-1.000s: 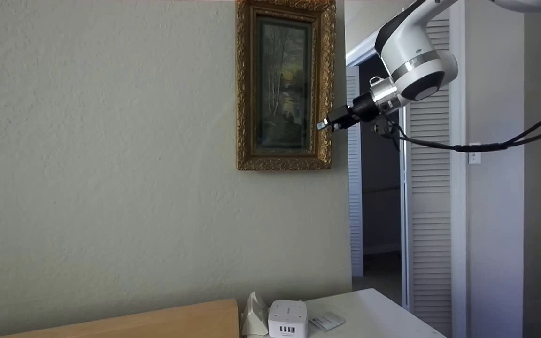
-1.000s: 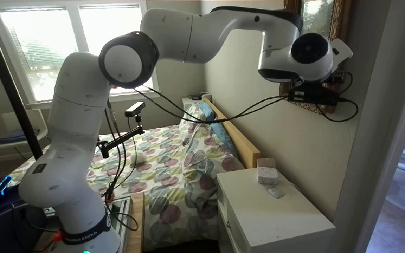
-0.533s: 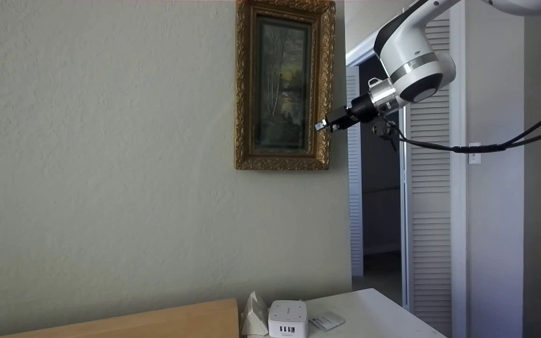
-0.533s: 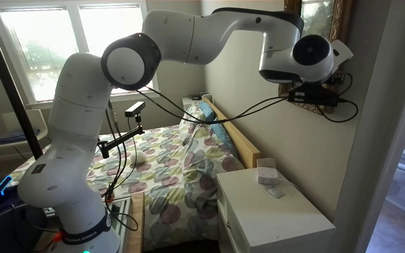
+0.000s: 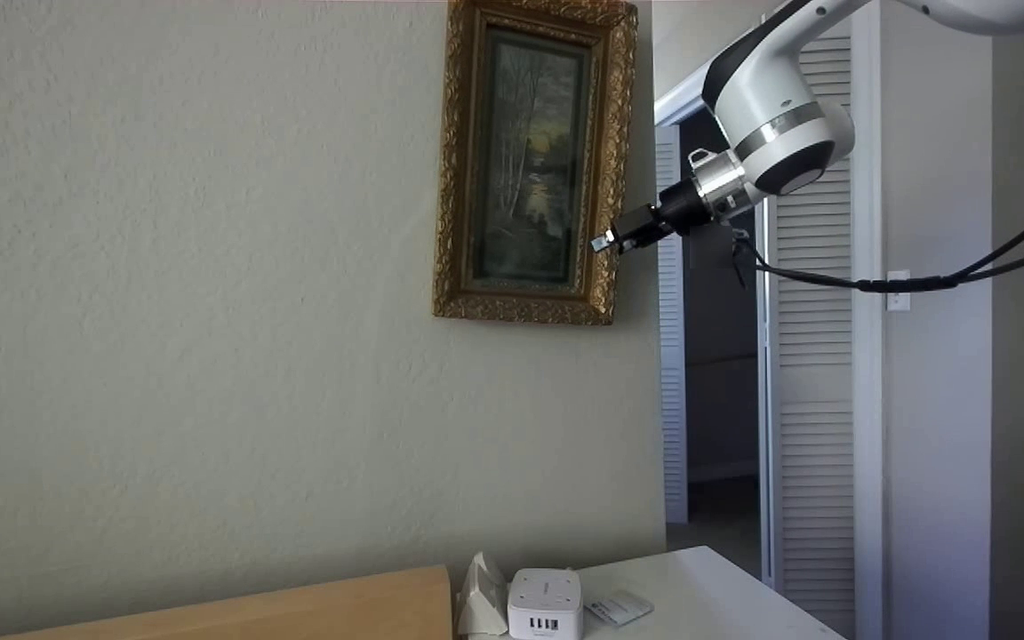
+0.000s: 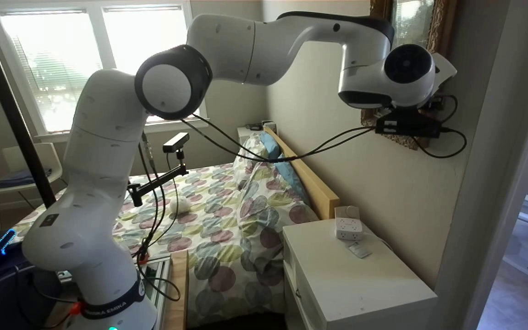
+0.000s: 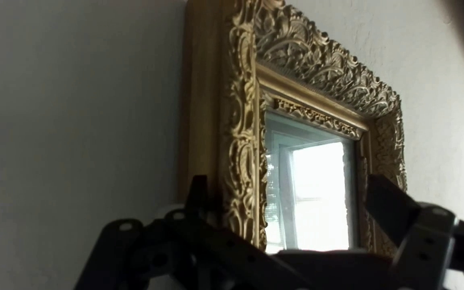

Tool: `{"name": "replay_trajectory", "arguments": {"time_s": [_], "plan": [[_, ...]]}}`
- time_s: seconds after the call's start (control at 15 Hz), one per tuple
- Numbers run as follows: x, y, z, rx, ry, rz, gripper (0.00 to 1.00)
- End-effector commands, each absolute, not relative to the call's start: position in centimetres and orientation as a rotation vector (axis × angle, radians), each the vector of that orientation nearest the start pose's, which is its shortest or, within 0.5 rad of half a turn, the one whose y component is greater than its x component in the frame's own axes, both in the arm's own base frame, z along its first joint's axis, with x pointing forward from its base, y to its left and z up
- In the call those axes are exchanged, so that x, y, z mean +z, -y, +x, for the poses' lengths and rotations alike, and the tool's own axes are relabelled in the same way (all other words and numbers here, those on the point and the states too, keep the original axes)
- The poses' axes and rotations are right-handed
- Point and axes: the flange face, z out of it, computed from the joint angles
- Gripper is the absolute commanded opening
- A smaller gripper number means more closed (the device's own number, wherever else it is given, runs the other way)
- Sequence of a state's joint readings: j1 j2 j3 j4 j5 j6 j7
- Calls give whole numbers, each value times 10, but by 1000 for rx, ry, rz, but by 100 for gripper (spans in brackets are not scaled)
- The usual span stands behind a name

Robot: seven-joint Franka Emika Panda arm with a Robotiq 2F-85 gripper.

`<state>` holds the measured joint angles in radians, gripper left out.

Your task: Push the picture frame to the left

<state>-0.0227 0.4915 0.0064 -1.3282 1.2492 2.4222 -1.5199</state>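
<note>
The picture frame (image 5: 534, 160) hangs on the wall, gold-brown and carved around a dark painting. It is slightly tilted, its lower end swung left in that exterior view. It is partly hidden by the arm in an exterior view (image 6: 439, 27) and large in the wrist view (image 7: 320, 64). My gripper (image 5: 603, 243) is at the frame's lower right side. In the wrist view my gripper (image 7: 288, 183) is open with nothing held. One finger (image 7: 198, 193) stands against the frame's outer side; exact contact is too dark to see. The other finger (image 7: 389, 205) is in front of the frame.
A white nightstand (image 6: 360, 284) stands below, bearing a white power block (image 5: 545, 604) and a small card (image 5: 619, 608). A wooden headboard (image 6: 305, 172) and bed (image 6: 218, 229) are beside it. Black cables (image 5: 912, 282) hang from the arm. A doorway (image 5: 721, 356) lies beyond the wall's edge.
In an exterior view my gripper has moved slightly left and down. The picture frame's lower end has swung left with it, so the frame has gone from nearly upright to tilted.
</note>
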Motion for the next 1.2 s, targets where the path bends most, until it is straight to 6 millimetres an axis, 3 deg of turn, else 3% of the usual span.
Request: {"name": "replay_trajectory", "arguments": {"time_s": [0.0, 0.6, 0.87, 1.13], "plan": [[525, -1, 755, -1434, 924, -2147, 100], [523, 32, 744, -1502, 561, -2468, 100], [506, 28, 721, -1328, 452, -2660, 100], [491, 30, 683, -1125, 254, -2832, 100]]}}
